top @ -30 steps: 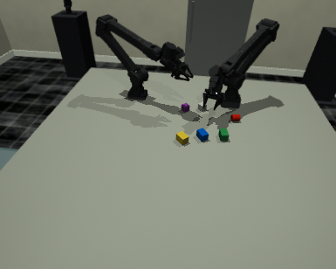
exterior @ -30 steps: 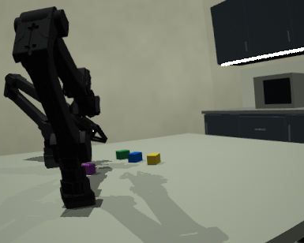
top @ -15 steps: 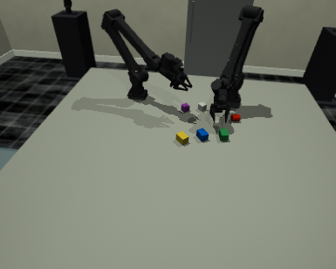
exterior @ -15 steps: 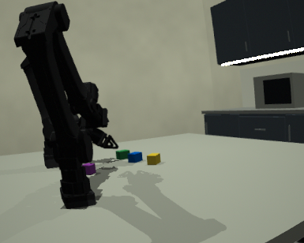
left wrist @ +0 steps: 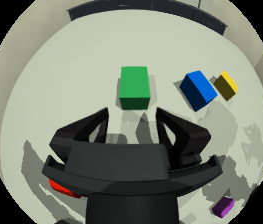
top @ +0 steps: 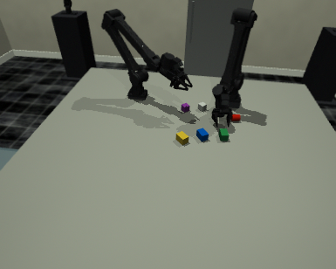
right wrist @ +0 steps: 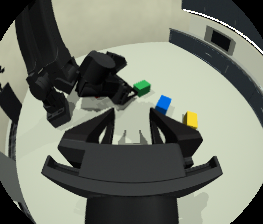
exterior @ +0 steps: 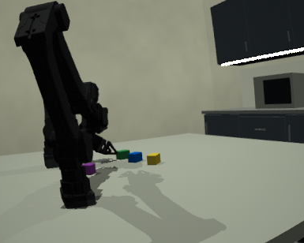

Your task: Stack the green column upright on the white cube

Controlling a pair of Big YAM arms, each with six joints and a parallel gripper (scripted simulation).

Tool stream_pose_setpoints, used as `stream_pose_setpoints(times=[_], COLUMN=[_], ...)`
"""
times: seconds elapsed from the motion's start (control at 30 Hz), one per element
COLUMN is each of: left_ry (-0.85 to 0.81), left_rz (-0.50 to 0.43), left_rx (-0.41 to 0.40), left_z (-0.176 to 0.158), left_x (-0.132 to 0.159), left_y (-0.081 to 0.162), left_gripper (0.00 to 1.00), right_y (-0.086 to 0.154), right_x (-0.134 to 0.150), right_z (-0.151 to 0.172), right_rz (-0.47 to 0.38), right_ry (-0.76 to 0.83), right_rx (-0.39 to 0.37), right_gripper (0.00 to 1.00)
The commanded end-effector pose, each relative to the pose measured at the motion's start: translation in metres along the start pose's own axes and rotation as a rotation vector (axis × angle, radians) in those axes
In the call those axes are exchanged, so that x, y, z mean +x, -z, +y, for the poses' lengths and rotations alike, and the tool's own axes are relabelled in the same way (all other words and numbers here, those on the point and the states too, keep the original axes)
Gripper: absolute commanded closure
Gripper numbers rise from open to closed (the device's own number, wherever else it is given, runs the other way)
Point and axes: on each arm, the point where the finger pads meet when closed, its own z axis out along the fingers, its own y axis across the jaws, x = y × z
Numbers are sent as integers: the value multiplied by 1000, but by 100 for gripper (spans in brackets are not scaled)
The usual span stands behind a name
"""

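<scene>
The green column (top: 224,134) lies on the table in a row with a blue and a yellow block. It also shows in the left wrist view (left wrist: 134,87) and in the exterior view (exterior: 122,154). The white cube (top: 202,106) sits farther back, beside a purple block (top: 185,106). My left gripper (top: 222,120) is open and empty, pointing down just behind the green column, and its fingers stand short of it. My right gripper (top: 183,85) is open and empty, hanging in the air above and behind the purple block. The white cube is hidden in both wrist views.
A blue block (top: 202,134) and a yellow block (top: 182,138) lie next to the green column. A red block (top: 236,117) lies close beside the left gripper. The two arm bases (top: 138,92) stand at the back of the table. Dark pillars stand behind it.
</scene>
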Motion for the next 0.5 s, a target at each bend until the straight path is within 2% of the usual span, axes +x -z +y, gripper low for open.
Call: stream_pose_setpoints(times=[0.0,0.47], left_ry=[24,23], left_rz=[-33,-41], left_rx=[7,7], left_z=[-3,-7], left_x=[-10,-23], left_y=[-1,-22], left_gripper=[36,36], right_y=[-1,-1], right_x=[-8,-8], right_z=[0,0], right_rz=[-18,-18], right_ry=[-2,-2], right_rx=[0,0], right_gripper=[54,54])
